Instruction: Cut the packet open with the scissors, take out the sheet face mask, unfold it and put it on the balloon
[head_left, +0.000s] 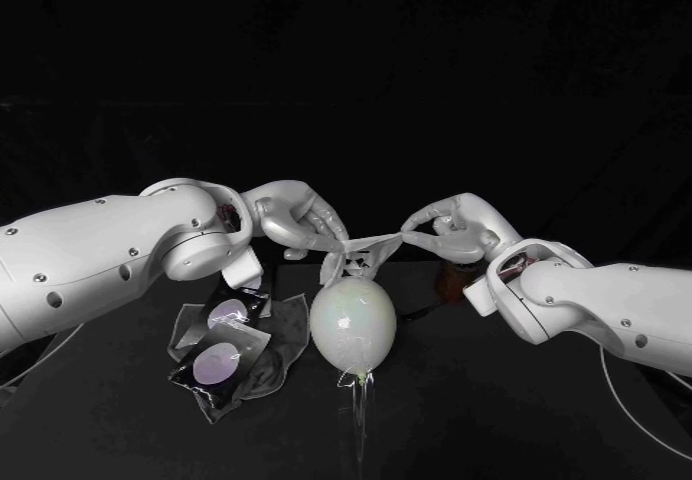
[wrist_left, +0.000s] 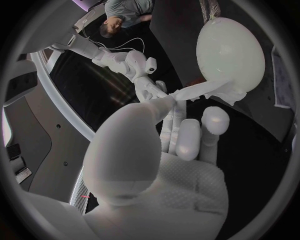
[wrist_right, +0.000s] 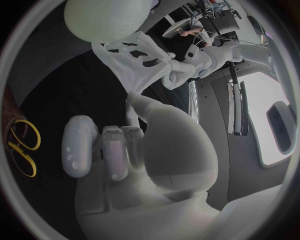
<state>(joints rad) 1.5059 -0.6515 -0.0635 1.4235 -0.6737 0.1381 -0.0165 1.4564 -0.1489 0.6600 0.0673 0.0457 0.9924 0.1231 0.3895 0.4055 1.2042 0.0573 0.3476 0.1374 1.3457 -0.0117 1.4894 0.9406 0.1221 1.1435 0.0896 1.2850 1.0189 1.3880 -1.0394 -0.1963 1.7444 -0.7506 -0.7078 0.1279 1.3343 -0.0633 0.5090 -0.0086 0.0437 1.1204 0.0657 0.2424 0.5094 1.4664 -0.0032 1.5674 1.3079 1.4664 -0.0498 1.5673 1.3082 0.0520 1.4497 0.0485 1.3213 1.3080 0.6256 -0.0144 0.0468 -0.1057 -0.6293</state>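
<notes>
a black table (head_left: 505, 400) under a dark backdrop. the balloon (head_left: 353, 322) lies near its middle, long axis running away from the robot, knotted end toward it. at its far end the sheet face mask (head_left: 358, 258) hangs spread between the two hands: the left hand (head_left: 296, 222) pinches one edge between thumb and finger, the right hand (head_left: 447, 230) pinches the opposite edge likewise. the hands sit about equally near, one either side of the balloon's axis, so the mask likely needs drawing toward the robot along it. whether mask and balloon touch i cannot tell. the packet (head_left: 224, 345) lies just beside the balloon on the left-arm side; the yellow-handled scissors (wrist_right: 22, 147) lie well apart, and nothing seems to block the way
</notes>
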